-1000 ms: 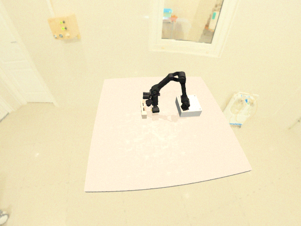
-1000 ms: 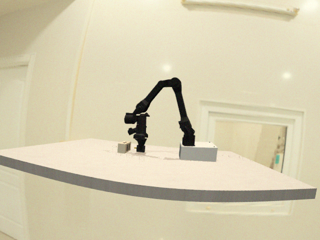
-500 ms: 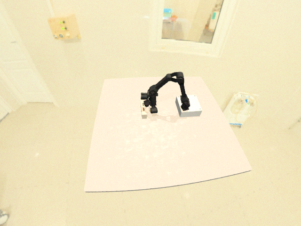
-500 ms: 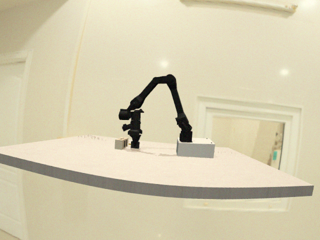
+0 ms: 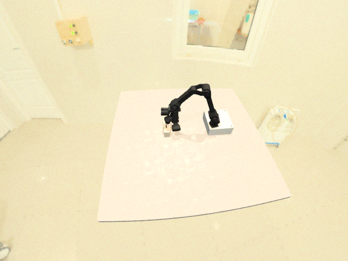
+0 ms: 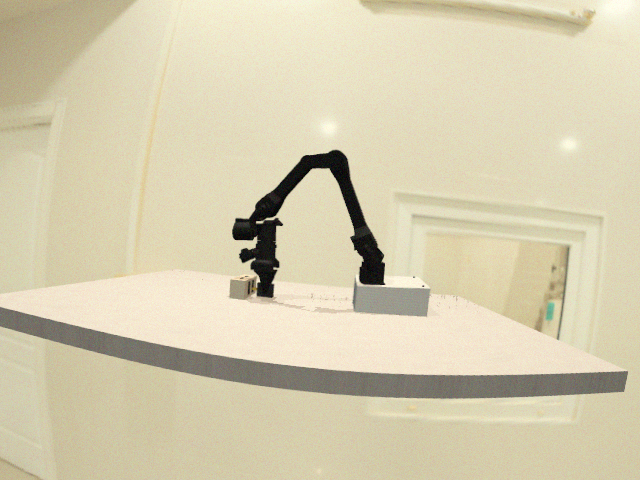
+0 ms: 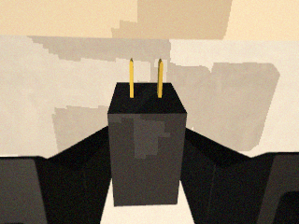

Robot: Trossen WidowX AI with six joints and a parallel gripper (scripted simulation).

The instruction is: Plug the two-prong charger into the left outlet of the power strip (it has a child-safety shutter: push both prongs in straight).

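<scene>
My gripper (image 5: 176, 128) (image 6: 265, 290) (image 7: 144, 132) is shut on the black charger (image 7: 146, 189), low over the table and right of the power strip in the top and exterior views. Two gold prongs (image 7: 132, 79) stick out of the charger towards the strip; they show as a small yellow spot in the exterior view. The beige power strip (image 5: 166, 133) (image 6: 239, 288) (image 7: 70, 19) has dark openings on the side facing the charger. In the wrist view, the strip is a tan band at the top, with a small gap between it and the prong tips. The outlet openings are hidden there.
The pale table (image 5: 179, 182) (image 6: 289, 341) carries the strip and the grey-white box (image 5: 222, 130) (image 6: 391, 300) under the arm's base, to the right. The arm (image 5: 185, 97) (image 6: 289, 183) arches between the box and the strip. Shadows lie on the table around the charger.
</scene>
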